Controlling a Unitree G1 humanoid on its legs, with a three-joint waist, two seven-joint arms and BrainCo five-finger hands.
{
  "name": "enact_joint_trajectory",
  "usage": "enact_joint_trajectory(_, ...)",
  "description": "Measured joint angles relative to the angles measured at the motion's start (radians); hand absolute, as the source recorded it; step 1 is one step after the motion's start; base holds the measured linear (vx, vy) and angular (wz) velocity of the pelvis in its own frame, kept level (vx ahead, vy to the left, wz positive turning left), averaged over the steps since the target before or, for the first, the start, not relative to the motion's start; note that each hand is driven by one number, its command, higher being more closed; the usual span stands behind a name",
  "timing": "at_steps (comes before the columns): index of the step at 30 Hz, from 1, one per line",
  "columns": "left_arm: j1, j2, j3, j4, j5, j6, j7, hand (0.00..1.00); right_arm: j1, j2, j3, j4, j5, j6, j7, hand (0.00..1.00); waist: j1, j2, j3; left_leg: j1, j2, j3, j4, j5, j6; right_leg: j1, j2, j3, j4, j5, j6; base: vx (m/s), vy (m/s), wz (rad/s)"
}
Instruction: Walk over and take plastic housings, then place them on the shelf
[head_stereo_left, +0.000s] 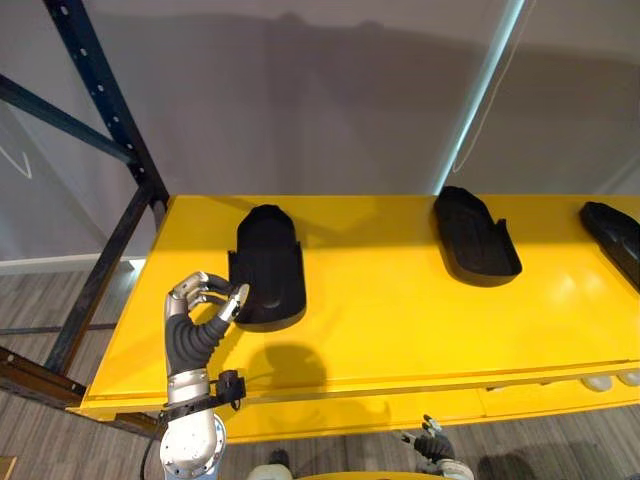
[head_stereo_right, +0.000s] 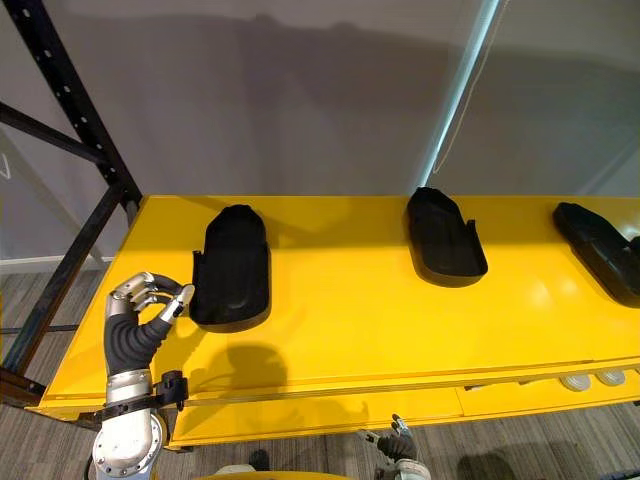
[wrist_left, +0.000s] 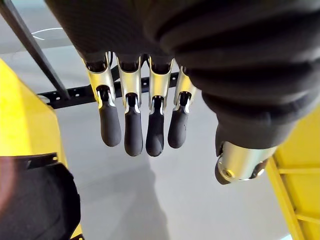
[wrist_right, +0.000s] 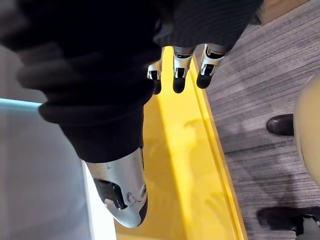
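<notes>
left hand (head_stereo_left: 192, 312): up by the near left part of the shelf, right next to the left housing. its fingers (wrist_left: 132, 135) are half closed and curl toward the thumb. it has hold of nothing.
left thumb: its tip is at the near left edge of the left housing. i cannot tell if it touches.
right hand (head_stereo_left: 431, 441): low down, in front of the shelf's front edge. its fingers (wrist_right: 181, 80) hang loose over the yellow edge and the floor. it has hold of nothing.
shelf (head_stereo_left: 400, 320): a flat, bright yellow top. it runs wide from side to side.
left housing (head_stereo_left: 268, 265): black, long, with a round far end. it lies flat on the shelf, on the left side.
middle housing (head_stereo_left: 475, 238): black, same kind of shape. it lies on the shelf, further back, well apart from the left one.
right housing (head_stereo_left: 612, 235): black. it lies at the far right of the shelf and is cut off by the view's edge.
rack post (head_stereo_left: 100, 100): a dark blue post with holes. it leans up at the left of the shelf.
wall (head_stereo_left: 300, 90): plain grey, behind the shelf.
floor (head_stereo_left: 60, 300): grey wood planks.
</notes>
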Motion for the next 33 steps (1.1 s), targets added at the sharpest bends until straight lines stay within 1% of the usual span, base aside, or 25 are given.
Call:
enact_joint_trajectory(2, 0.017, 0.001, -0.012, 0.073, 0.0, 0.002, -0.024, 1.0, -0.007, 0.0, 0.001, -0.002, 0.0, 0.0, -0.001, 0.0, 0.0, 0.001, 0.003, -0.033, 0.007, -0.005, 0.073, -0.04, 0.006, -0.001, 0.0, -0.008, 0.002, -0.001, 0.001, -0.05, 0.044, 0.09)
enact_joint_trajectory(5, 0.021, 0.002, -0.025, 0.139, 0.001, 0.003, -0.044, 1.0, -0.004, -0.006, 0.037, -0.024, 0.0, 0.001, -0.003, 0.0, -0.001, -0.003, 0.005, -0.069, 0.017, -0.001, 0.137, -0.074, 0.009, -0.014, 0.003, -0.006, 0.01, -0.012, 0.005, -0.04, 0.04, -0.04)
enact_joint_trajectory(9, 0.011, 0.002, -0.054, 0.206, 0.003, 0.006, -0.046, 1.0, -0.004, -0.006, 0.051, -0.038, 0.0, 0.001, -0.004, 0.0, 0.0, -0.006, 0.013, -0.085, 0.031, 0.017, 0.186, -0.105, 0.012, -0.017, 0.007, 0.007, 0.012, -0.012, 0.004, -0.01, 0.034, -0.15)
enact_joint_trajectory(11, -0.01, 0.004, -0.079, 0.253, 0.005, 0.009, -0.064, 1.0, -0.002, -0.006, 0.067, -0.038, 0.0, 0.001, -0.004, 0.0, -0.001, -0.013, 0.011, -0.093, 0.037, 0.023, 0.21, -0.123, 0.014, -0.016, 0.008, 0.013, 0.013, -0.008, -0.003, 0.03, 0.027, -0.11)
enact_joint_trajectory(16, -0.058, 0.005, -0.105, 0.288, 0.044, 0.017, -0.063, 1.0, 0.011, -0.007, 0.068, -0.04, -0.001, 0.001, -0.005, 0.0, -0.002, -0.014, 0.01, -0.097, 0.048, 0.043, 0.237, -0.144, 0.01, -0.016, 0.012, 0.037, 0.014, -0.005, -0.007, 0.06, 0.028, -0.14)
enact_joint_trajectory(20, -0.121, 0.013, -0.124, 0.331, 0.054, 0.029, -0.056, 1.0, 0.021, -0.008, 0.065, -0.048, -0.001, 0.001, -0.008, 0.0, -0.003, -0.02, 0.005, -0.098, 0.048, 0.044, 0.238, -0.149, 0.009, -0.015, 0.012, 0.039, 0.009, -0.005, -0.008, 0.04, 0.006, -0.04)
enact_joint_trajectory(23, -0.161, 0.013, -0.135, 0.394, 0.086, 0.031, -0.041, 1.0, 0.022, -0.009, 0.063, -0.048, -0.001, 0.001, -0.008, 0.0, -0.003, -0.009, -0.001, -0.086, 0.044, 0.047, 0.223, -0.144, 0.012, -0.015, 0.007, 0.042, 0.008, -0.005, -0.008, 0.03, 0.001, -0.09)
enact_joint_trajectory(24, -0.171, 0.014, -0.135, 0.422, 0.088, 0.041, -0.037, 1.0, 0.024, -0.01, 0.058, -0.048, -0.001, 0.001, -0.008, 0.0, -0.003, 0.001, -0.009, -0.076, 0.041, 0.049, 0.212, -0.141, 0.009, -0.015, 0.006, 0.05, 0.008, -0.005, -0.008, 0.02, 0.005, -0.14)
enact_joint_trajectory(25, -0.174, 0.014, -0.135, 0.429, 0.089, 0.043, -0.036, 1.0, 0.025, -0.01, 0.057, -0.048, -0.001, 0.001, -0.008, 0.0, -0.003, 0.003, -0.011, -0.072, 0.039, 0.049, 0.207, -0.139, 0.007, -0.015, 0.005, 0.052, 0.008, -0.005, -0.008, 0.02, 0.005, -0.12)
enact_joint_trajectory(27, -0.197, 0.021, -0.135, 0.465, 0.101, 0.05, -0.03, 1.0, 0.025, -0.012, 0.056, -0.048, -0.001, 0.001, -0.008, 0.0, -0.004, 0.012, -0.017, -0.057, 0.029, 0.05, 0.172, -0.122, 0.005, -0.016, 0.0, 0.057, 0.008, -0.005, -0.008, 0.0, 0.0, 0.0)
enact_joint_trajectory(33, -0.249, 0.03, -0.123, 0.536, 0.122, 0.081, 0.005, 1.0, 0.016, -0.021, 0.038, -0.034, -0.001, 0.003, -0.007, 0.0, -0.009, 0.02, -0.022, 0.017, -0.003, 0.049, 0.011, -0.023, -0.001, -0.019, -0.012, 0.055, 0.0, -0.005, -0.008, -0.02, -0.037, 0.05)
